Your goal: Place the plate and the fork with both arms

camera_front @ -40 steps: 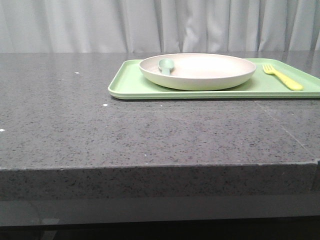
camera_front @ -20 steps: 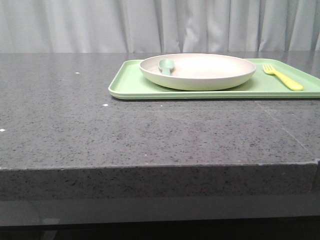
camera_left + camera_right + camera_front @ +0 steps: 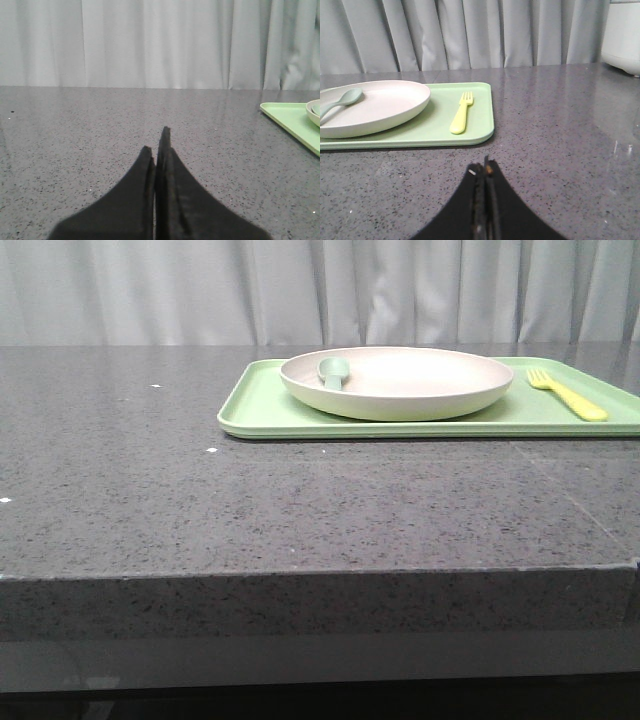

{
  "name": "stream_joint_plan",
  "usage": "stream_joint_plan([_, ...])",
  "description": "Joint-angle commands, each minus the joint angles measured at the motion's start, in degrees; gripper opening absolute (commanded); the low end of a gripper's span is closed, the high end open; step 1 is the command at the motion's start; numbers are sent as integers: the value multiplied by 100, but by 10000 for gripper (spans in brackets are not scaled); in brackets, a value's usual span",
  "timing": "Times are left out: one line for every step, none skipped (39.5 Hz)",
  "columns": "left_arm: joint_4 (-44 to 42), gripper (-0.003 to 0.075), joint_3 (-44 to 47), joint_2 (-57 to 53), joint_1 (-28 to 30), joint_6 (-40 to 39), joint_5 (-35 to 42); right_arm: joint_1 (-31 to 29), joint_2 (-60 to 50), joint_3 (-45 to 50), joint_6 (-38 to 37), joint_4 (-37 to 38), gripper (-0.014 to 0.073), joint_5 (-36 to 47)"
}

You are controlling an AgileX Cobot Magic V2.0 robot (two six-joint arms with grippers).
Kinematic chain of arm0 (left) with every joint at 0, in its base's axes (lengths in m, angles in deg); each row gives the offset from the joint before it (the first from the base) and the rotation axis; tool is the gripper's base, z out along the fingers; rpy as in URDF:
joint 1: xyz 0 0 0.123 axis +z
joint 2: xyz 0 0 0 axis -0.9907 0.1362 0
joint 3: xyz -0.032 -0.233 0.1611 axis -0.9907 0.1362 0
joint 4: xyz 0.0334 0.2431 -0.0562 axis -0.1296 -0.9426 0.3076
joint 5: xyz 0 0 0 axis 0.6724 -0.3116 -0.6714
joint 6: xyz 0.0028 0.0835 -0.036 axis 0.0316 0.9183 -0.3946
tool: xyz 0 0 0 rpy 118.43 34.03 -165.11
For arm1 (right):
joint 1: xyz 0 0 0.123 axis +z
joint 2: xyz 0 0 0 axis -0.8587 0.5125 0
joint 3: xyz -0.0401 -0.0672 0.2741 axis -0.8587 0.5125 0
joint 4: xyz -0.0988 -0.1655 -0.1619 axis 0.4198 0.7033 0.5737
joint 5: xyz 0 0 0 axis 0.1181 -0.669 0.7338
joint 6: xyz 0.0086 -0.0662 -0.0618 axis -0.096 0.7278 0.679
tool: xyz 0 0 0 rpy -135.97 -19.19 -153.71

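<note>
nothing has moved since the earlier front frames; plate, fork, spoon and tray lie where they lay before, give or take a hair's shift of the whole picture; in the front view the plate (image 3: 396, 382) sits on the green tray (image 3: 262, 412) at the far right of the grey table (image 3: 250, 500), the grey-green spoon (image 3: 332, 371) rests inside the plate at its left, and the fork (image 3: 566, 394) lies on the tray just right of the plate, apart from it; neither arm shows here; in the left wrist view the left gripper (image 3: 159, 142) hangs over bare table, jaws pressed together, holding nothing, with a corner of the tray at the edge; in the right wrist view the right gripper (image 3: 483, 167) hovers just short of the tray, jaws likewise closed and empty, fork and plate ahead of it.
</note>
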Motion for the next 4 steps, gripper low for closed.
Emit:
stream_joint_plan([42, -18, 13, -113, -55, -32, 472, -33, -111, -23, 65, -17, -67, 509])
stream_joint_plan([42, -18, 13, -113, -55, -32, 472, -33, -111, -23, 65, -17, -67, 509])
stream_joint_plan([42, -18, 13, -113, -55, -32, 472, -33, -111, -23, 65, -17, -67, 509])
stream_joint_plan([42, -18, 13, -113, -55, -32, 472, -33, -111, -23, 65, -17, -67, 509])
